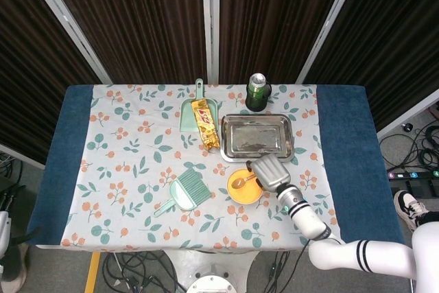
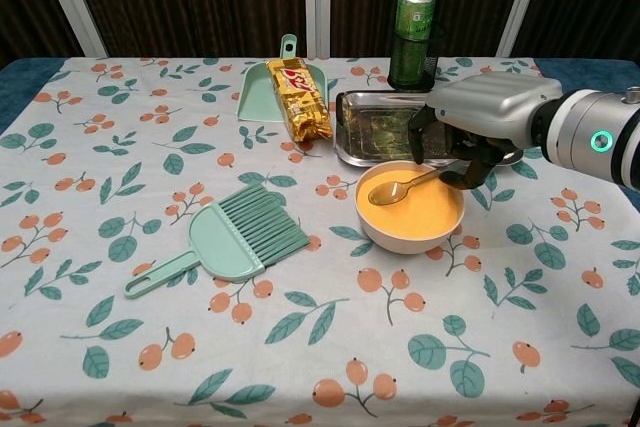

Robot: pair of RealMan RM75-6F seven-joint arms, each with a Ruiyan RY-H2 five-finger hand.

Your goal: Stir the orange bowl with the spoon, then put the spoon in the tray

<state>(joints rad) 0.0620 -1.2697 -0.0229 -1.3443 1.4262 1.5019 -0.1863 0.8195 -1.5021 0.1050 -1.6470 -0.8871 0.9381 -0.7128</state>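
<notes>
The spoon (image 2: 400, 187) is gripped by the right hand (image 2: 470, 132), whose fingers are curled around the handle, and its scoop is laid on the orange contents of the orange bowl (image 2: 410, 209). The bowl is found near the table's centre, with the metal tray (image 2: 425, 129) just beyond it at 12 o'clock. A green brush (image 2: 225, 239) lies at the bowl's 9 o'clock. The left hand is partly seen at the far left edge of the head view.
</notes>
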